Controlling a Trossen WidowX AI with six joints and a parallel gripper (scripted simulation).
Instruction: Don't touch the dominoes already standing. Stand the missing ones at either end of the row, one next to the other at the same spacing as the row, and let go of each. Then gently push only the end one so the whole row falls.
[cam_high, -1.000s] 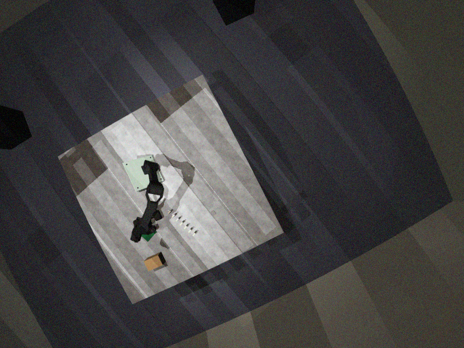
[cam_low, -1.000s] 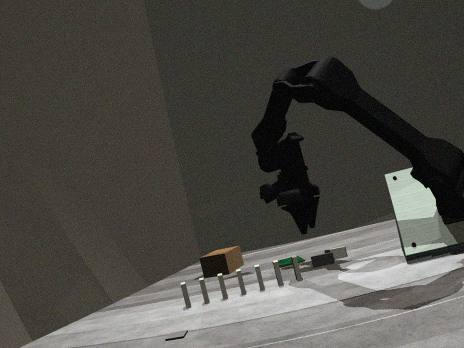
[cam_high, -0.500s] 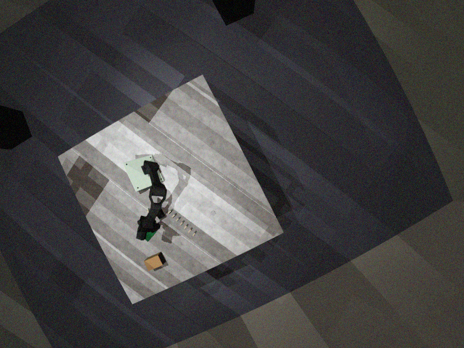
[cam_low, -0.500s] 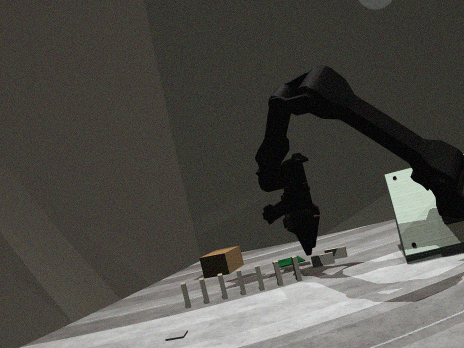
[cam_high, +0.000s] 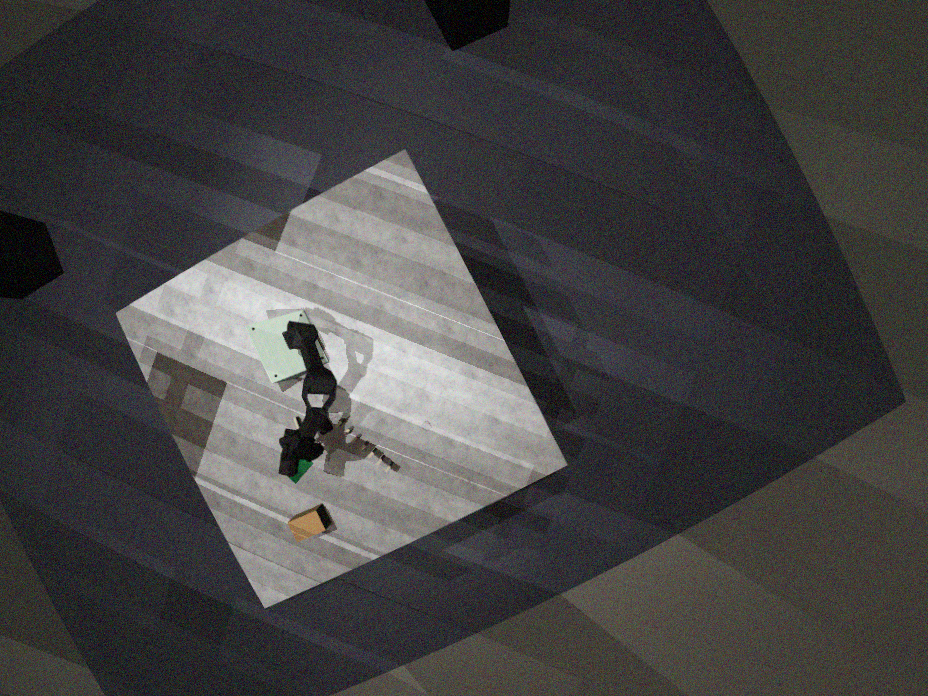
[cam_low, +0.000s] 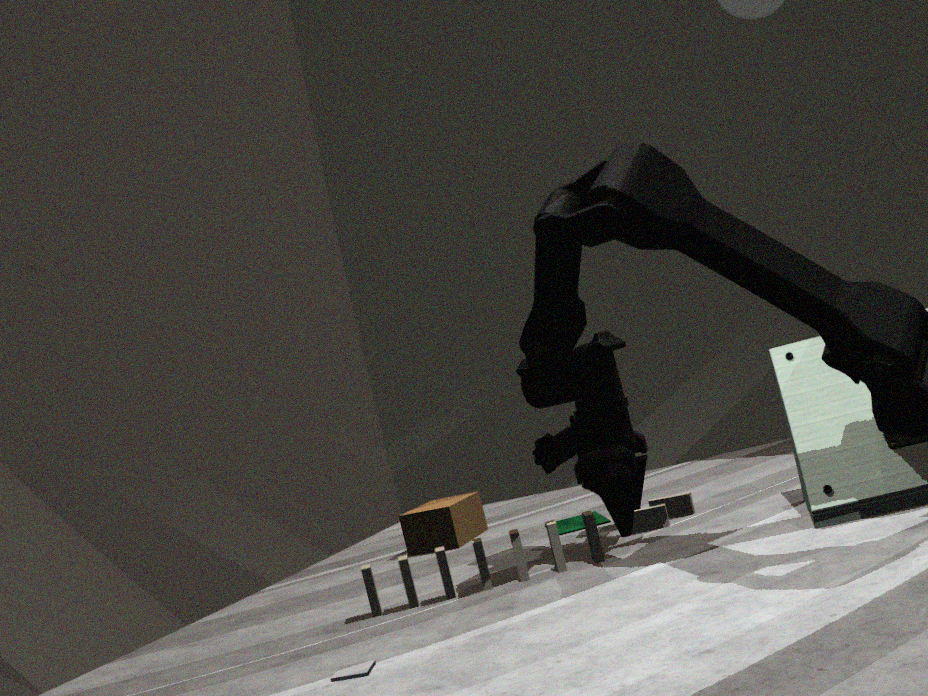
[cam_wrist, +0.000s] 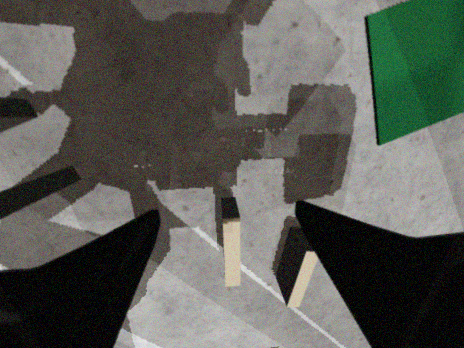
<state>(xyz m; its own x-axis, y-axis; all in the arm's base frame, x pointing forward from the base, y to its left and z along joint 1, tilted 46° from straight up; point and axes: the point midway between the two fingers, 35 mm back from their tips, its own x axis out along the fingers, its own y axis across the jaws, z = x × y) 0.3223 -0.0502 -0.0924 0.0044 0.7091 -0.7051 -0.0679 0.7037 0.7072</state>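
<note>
Look for a black gripper (cam_high: 308, 442) (cam_low: 625, 528) (cam_wrist: 229, 211) pointing down, low over the table top, with jaws spread wide and nothing pinched between. Find 2 loose dominoes (cam_low: 650, 518) (cam_wrist: 232, 255) lying on long edges beyond the near end of the standing row (cam_high: 374, 451) (cam_low: 444, 573), on the side toward the mint base plate (cam_high: 266, 352) (cam_low: 817, 389). Count 7 upright dominoes in that row, evenly spaced, probably to let each reach the next in falling.

In the wrist view, see 1 loose domino between the open fingers but untouched, and the other close by the robot's right-hand finger in that picture, partly hidden. Likely spread this wide to straddle 1 domino before gripping. Likely kept upright in approach to stay off the row. Cannot tell from above, being mostly covered by the arm.

Note a green sheet (cam_high: 299, 471) (cam_low: 580, 522) (cam_wrist: 420, 70) and an orange box (cam_high: 308, 524) (cam_low: 442, 528) behind the row, apparently with no part in the job. Judge as early: still to lift, turn upright and set at the row's ends. Beware of brushing the nearest standing domino.
</note>
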